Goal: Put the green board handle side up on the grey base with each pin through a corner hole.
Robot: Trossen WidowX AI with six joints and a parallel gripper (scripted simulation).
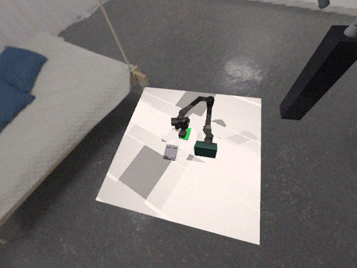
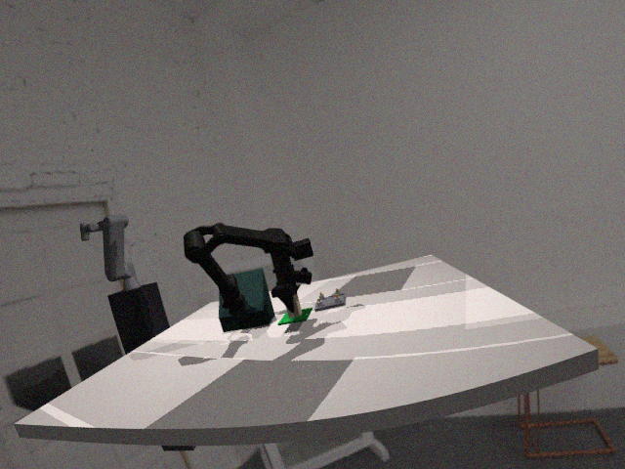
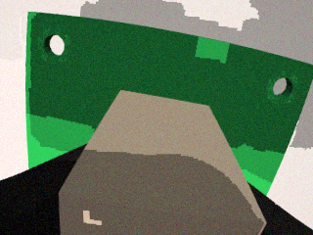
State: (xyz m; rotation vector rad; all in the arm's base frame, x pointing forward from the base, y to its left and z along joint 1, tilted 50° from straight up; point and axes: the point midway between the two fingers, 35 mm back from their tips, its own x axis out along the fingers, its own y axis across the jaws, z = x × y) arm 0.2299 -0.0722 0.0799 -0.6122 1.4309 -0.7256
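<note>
One worktop [image 1: 225, 178] [image 2: 454, 353] [image 3: 12, 137] carries everything. The grey base [image 1: 170, 152] [image 2: 330, 303] stands off to one side of my fingers [image 1: 183, 134] [image 2: 294, 309], apart from them, with no board on it. The green board [image 1: 188, 134] [image 2: 288, 319] [image 3: 147, 64] is directly beneath my fingers, handle side up, lifted a little off the worktop. I have its handle [image 2: 297, 307] [image 3: 161, 127] gripped, so I judge the grasp done. Left to do: lift higher, carry across, line up, lower, let go and withdraw. The gold pins [image 1: 168, 146] [image 2: 337, 290] are bare; the two corner holes [image 3: 57, 45] [image 3: 280, 86] I can see beyond my fingers have nothing through them.
</note>
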